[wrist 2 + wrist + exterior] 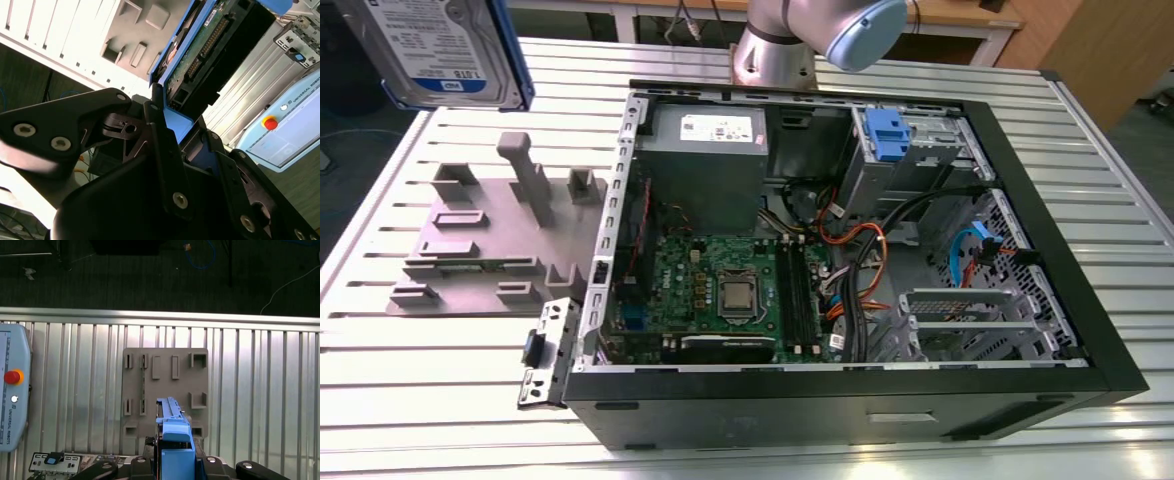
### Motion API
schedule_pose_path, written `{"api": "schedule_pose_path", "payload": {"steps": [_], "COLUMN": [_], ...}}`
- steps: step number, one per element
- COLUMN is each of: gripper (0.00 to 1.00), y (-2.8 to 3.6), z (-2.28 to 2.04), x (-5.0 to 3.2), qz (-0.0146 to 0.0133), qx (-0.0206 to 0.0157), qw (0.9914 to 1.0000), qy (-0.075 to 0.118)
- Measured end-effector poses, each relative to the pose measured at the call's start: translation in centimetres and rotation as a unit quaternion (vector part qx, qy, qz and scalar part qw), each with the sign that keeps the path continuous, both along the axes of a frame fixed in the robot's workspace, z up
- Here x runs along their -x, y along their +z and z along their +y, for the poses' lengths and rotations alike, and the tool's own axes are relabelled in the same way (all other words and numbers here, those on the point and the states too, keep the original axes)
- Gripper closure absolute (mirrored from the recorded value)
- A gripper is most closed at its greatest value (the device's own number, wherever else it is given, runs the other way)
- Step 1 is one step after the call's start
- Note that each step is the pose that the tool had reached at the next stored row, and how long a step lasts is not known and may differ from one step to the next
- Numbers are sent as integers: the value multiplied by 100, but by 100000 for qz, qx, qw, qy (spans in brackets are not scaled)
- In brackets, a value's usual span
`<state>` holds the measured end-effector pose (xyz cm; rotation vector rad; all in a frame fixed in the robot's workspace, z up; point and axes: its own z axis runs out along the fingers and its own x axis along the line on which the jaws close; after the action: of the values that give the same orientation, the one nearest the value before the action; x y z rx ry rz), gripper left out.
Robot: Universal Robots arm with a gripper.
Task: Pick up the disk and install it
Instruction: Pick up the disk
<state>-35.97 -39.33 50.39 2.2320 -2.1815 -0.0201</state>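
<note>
Disk (pixel 440 50) clamped tight in claw (pixel 177 125) — high above grey fixture plate (pixel 470 252), open computer case (pixel 827 400) beside

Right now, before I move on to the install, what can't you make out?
- Disk upper part: exterior view, cut off by the top edge.
- Disk's lower end in the jaws: second wrist view, covered by the black linkage.
- Disk faces: first wrist view, seen edge-on, lower end cut by the bottom edge.
- Case floor by the bays: exterior view, under cables.
</note>
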Motion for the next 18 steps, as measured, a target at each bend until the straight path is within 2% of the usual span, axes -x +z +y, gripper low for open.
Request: {"api": "schedule_pose_path", "payload": {"steps": [18], "gripper": [64], "y": [0], "z": [0], "x": [-47], "qz": [-2], "qx": [0], "qw": [100000], "qy": [-4]}}
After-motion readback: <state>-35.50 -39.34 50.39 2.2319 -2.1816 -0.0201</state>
